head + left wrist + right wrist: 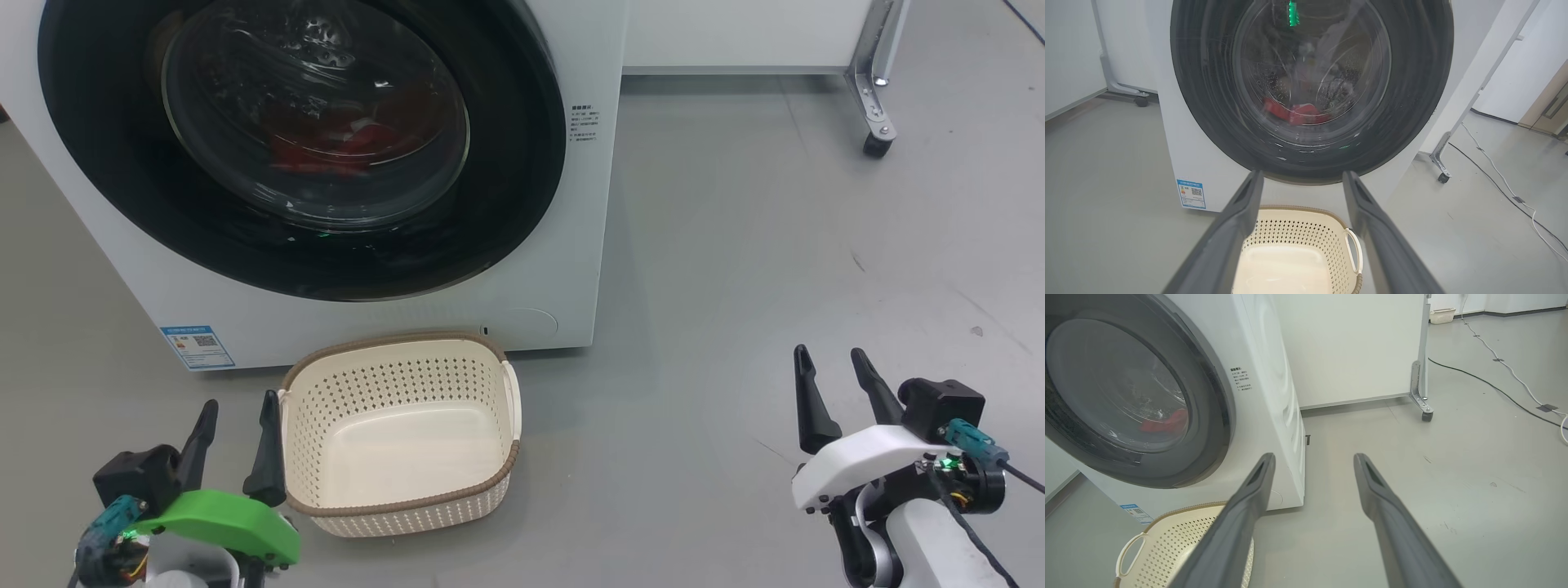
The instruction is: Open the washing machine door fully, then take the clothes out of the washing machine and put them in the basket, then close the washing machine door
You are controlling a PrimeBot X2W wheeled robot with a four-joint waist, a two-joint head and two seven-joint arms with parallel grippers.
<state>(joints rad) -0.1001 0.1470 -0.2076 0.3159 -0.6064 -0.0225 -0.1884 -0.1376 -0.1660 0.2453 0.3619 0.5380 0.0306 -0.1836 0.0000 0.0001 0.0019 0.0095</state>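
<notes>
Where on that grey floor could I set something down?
The widest bare grey floor lies right of the white front-loading washing machine, bordered by the wheeled metal leg and the right gripper. The cream perforated plastic basket has a bare bottom too. Crowded before the machine: basket close to it, left gripper beside its rim.

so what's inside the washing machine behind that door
Through the glass of the closed washing machine door, the red clothes lie low in the drum. Reflections blur the rest, so anything under or behind them cannot be told.
</notes>
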